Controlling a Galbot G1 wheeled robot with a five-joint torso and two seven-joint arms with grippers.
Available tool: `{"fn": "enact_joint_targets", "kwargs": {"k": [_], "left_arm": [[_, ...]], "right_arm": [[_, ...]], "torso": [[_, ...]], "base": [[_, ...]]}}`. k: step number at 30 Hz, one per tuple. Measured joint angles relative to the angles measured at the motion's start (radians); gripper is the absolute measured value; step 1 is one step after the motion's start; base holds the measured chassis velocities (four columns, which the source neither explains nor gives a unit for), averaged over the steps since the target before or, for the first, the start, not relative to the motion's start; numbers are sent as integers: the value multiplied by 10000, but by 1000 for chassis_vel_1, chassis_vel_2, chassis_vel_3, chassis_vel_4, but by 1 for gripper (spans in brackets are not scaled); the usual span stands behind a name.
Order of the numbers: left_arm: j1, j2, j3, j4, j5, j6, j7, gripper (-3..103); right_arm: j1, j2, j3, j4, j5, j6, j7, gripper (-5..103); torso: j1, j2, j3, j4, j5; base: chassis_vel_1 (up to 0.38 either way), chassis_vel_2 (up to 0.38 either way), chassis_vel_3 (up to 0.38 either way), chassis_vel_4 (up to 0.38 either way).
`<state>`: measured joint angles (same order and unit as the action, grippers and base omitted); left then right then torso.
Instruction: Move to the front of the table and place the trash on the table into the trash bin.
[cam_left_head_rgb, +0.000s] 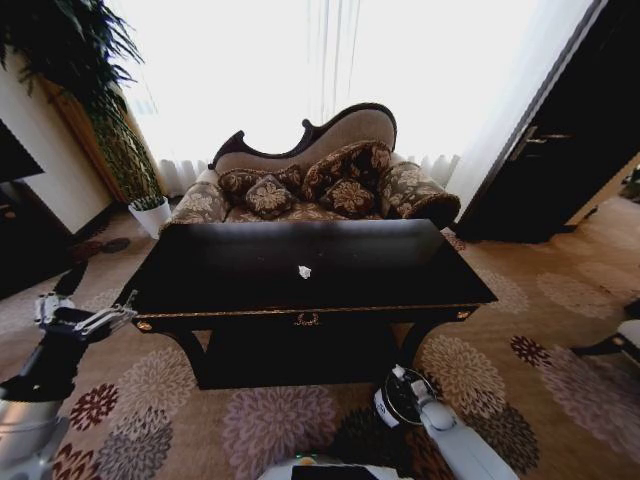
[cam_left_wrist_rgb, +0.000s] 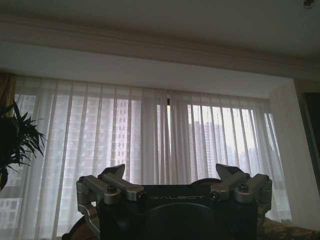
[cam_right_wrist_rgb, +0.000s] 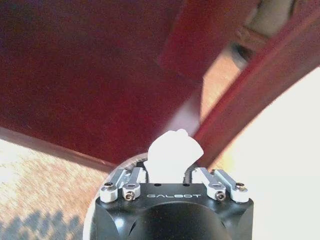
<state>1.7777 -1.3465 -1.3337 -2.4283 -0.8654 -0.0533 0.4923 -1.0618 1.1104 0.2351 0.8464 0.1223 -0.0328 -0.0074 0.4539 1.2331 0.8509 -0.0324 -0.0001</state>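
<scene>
White paper ball (cam_right_wrist_rgb: 172, 152) is being released by our right claw (cam_right_wrist_rgb: 172, 170), low at frame bottom; another (cam_left_head_rgb: 304, 271) remains mid-worktop (cam_left_head_rgb: 400, 285). Left claw (cam_left_wrist_rgb: 172, 182) is spread, idle.

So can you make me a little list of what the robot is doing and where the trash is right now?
table: black table in front of the robot
trash on table: one white paper ball near the middle
right gripper: low by the table's front, opening to release another paper ball
left gripper: open, holding nothing, raised to the robot's left
behind table: patterned sofa
</scene>
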Motion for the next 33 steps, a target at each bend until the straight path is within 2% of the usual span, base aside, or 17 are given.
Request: {"fn": "enact_joint_targets", "kwargs": {"k": [2,6,7,10,12,14,15,16,19,21,22,24,27,28,31,32,33], "left_arm": [[0,-6,-1,0,4,-9,1,100],[0,-47,9,-12,25,-26,8,100],[0,-47,9,-12,25,-26,8,100],[50,-17,15,-68,29,-29,12,100],[58,5,4,-75,24,-30,12,100],[65,35,-13,-84,4,-33,12,100],[66,38,-13,-88,-3,-33,12,100],[70,39,-14,-109,-18,-34,12,100],[73,35,4,-174,-57,-31,12,100],[50,35,49,-247,-108,4,10,100],[50,35,49,-247,-108,4,10,100],[-2,41,76,-247,-121,16,7,100],[-59,98,85,-222,-176,43,-22,100],[-59,98,85,-222,-176,43,-22,100],[-139,230,-3,-215,-315,93,-62,100],[-139,230,-3,-215,-315,93,-62,100],[-168,262,-23,-206,-368,104,-66,100]], "right_arm": [[16,-2,14,-61,4,-108,83,41],[-54,-40,85,-184,18,-300,129,63],[-54,-40,85,-184,18,-300,129,63],[-231,-56,167,-159,21,-320,58,80],[-297,-56,181,-96,26,-320,33,80],[-441,-54,203,105,43,-319,-18,90],[-491,-54,204,186,46,-315,-41,90],[-628,-55,207,408,49,-302,-118,99],[-820,-74,206,715,34,-224,-290,100],[-1230,-191,204,1396,163,460,-1248,100],[-1230,-191,204,1396,163,460,-1248,100],[-1615,-328,163,2115,882,1089,-2293,100],[-2156,-522,159,3420,1702,1691,-3366,100],[-2156,-522,159,3420,1702,1691,-3366,100],[-2713,-735,479,4813,1553,2430,-4552,100],[-2713,-735,479,4813,1553,2430,-4552,100],[-2937,-860,689,5266,1470,2836,-5333,100]], "torso": [[0,0,0,-1,0],[0,0,0,0,-1],[0,0,0,0,-1],[0,0,0,0,-1],[0,0,0,-1,0],[0,0,0,-1,-1],[0,0,0,0,-1],[0,0,0,0,-2],[0,0,0,-1,0],[0,0,0,0,-1],[0,0,0,0,-1],[0,0,0,-1,-1],[0,0,-1,0,-1],[0,0,-1,0,-1],[0,1,-1,0,-1],[0,1,-1,0,-1],[0,0,-1,0,-1]], "base": [[0,0,0,0],[0,0,0,0],[0,0,0,0],[0,0,0,0],[0,0,0,0],[0,0,0,0],[0,0,0,0],[0,0,0,0],[0,0,0,0],[0,0,0,0],[0,0,0,0],[0,0,0,0],[0,0,0,0],[0,0,0,0],[0,0,0,0],[0,0,0,0],[0,0,0,0]]}}
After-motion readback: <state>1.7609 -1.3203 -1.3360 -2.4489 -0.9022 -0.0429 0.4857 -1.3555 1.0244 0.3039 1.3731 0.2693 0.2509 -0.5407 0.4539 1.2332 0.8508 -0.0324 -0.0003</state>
